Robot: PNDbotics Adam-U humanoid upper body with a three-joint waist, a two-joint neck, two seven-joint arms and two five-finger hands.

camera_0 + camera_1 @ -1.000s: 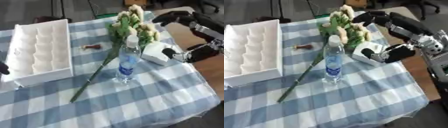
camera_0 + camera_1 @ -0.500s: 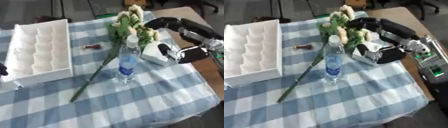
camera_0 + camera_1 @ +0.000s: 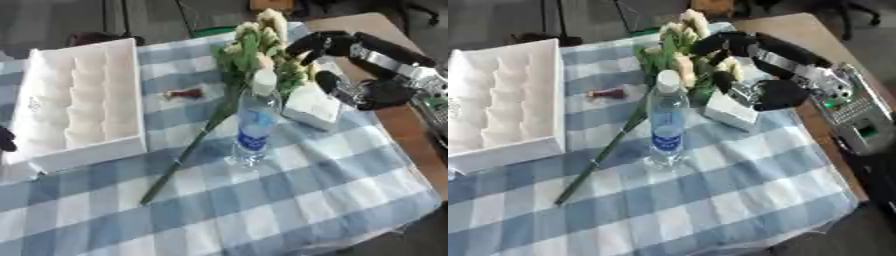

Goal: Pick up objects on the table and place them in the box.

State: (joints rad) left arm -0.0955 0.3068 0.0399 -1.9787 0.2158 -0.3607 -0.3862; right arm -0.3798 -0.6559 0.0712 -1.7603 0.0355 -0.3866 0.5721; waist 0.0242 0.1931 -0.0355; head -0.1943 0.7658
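Note:
A white compartmented box (image 3: 79, 100) stands at the left of the checked cloth. An upright clear water bottle (image 3: 254, 125) with a blue label is in the middle. Behind it lies a bunch of cream flowers (image 3: 249, 47), its long green stem (image 3: 184, 160) running down-left. A small brown-red thing (image 3: 184, 93) lies between box and flowers. A small white carton (image 3: 311, 105) sits to the right of the bottle. My right hand (image 3: 785, 94) reaches in from the right, its fingers (image 3: 726, 42) arched wide over the flower heads and holding nothing. A sliver of my left hand (image 3: 5, 139) shows at the left edge.
Bare wooden tabletop (image 3: 407, 130) runs along the right side past the cloth's edge. The grey part with green lights (image 3: 855, 120) at the right is my own right arm. The blue-and-white cloth (image 3: 289, 200) in front of the bottle carries nothing.
My right hand has barely moved and is still at the white carton. Bottle, flowers and box lie as before.

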